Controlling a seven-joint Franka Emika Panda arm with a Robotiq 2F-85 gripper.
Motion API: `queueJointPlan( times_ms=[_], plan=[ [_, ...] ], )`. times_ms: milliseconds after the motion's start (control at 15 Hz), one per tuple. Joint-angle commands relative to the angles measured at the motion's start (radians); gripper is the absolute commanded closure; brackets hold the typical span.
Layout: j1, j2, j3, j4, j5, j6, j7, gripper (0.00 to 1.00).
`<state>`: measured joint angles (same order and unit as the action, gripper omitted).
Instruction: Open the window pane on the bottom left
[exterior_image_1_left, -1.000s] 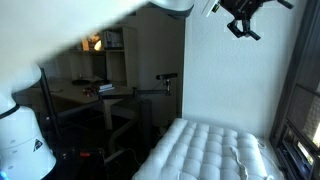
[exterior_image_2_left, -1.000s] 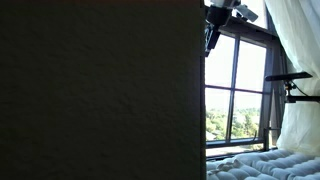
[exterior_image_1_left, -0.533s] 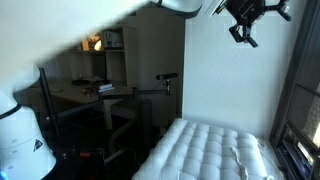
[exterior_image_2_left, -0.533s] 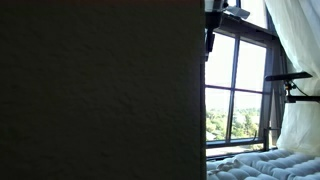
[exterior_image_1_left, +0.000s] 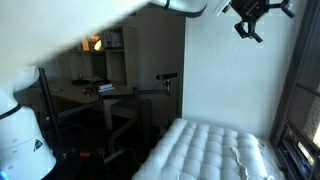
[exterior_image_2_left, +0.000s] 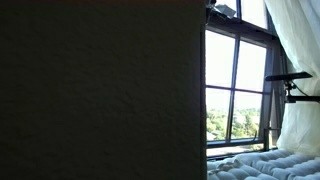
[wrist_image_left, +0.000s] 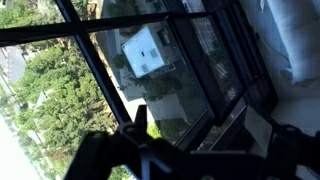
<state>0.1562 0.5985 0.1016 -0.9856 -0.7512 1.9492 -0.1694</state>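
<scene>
Though only a dark silhouette, angular black hand (wrist_image_left: 190, 145), fingers (wrist_image_left: 100, 152) wide apart, before thin black metal window bars (wrist_image_left: 100, 68)

We see a dim room with a plain white wall (exterior_image_1_left: 235, 80) above a white quilted mattress (exterior_image_1_left: 210, 150); further back a pale wooden desk (exterior_image_1_left: 85, 97) stands below a pale shelf unit (exterior_image_1_left: 112, 45) where a small warm lamp (exterior_image_1_left: 95, 43) glows. In an exterior view a broad dark panel (exterior_image_2_left: 100, 90) fills the near side, next to a tall dark-framed window (exterior_image_2_left: 236, 80) bright with daylight, with green trees (exterior_image_2_left: 225, 122) beyond and a white sheer curtain (exterior_image_2_left: 295, 60) at its edge. Through the glass in the wrist view we look down on leafy treetops (wrist_image_left: 60, 100) and a white flat roof (wrist_image_left: 148, 50).
</scene>
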Motion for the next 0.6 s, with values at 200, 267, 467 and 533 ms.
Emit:
queueJointPlan(
  times_ms=[200, 267, 467, 533],
  plan=[
    [0.014, 0.106, -0.043, 0.173, 0.179, -0.074, -0.124, 0.00],
    [0.015, 0.118, -0.055, 0.193, 0.199, -0.084, -0.131, 0.00],
    [0.028, 0.161, -0.106, 0.263, 0.219, -0.133, -0.123, 0.00],
    [0.033, 0.172, -0.120, 0.281, 0.220, -0.148, -0.129, 0.00]
  ],
)
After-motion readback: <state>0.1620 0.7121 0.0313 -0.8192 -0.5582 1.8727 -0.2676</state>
